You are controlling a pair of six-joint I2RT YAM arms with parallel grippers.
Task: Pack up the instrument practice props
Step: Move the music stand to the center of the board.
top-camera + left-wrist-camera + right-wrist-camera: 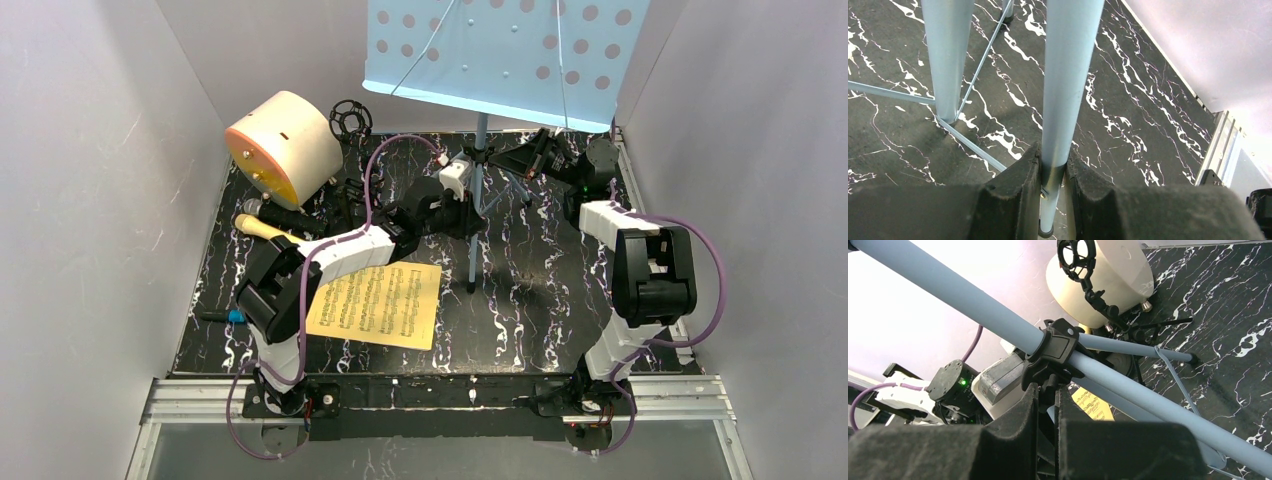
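Music rack gripped twice: left hand clamped on a tripod leg running straight ahead; right hand nipped shut on black collar just above its fingers.

Plain pale-grey panels formed the left wall, back wall and right wall. The tabletop was black with white marble veining. An aluminium rail ran along its near edge. Bright, even light washed the walls.

one blue music rack, one yellow score sheet, two microphones and one cream cylinder.
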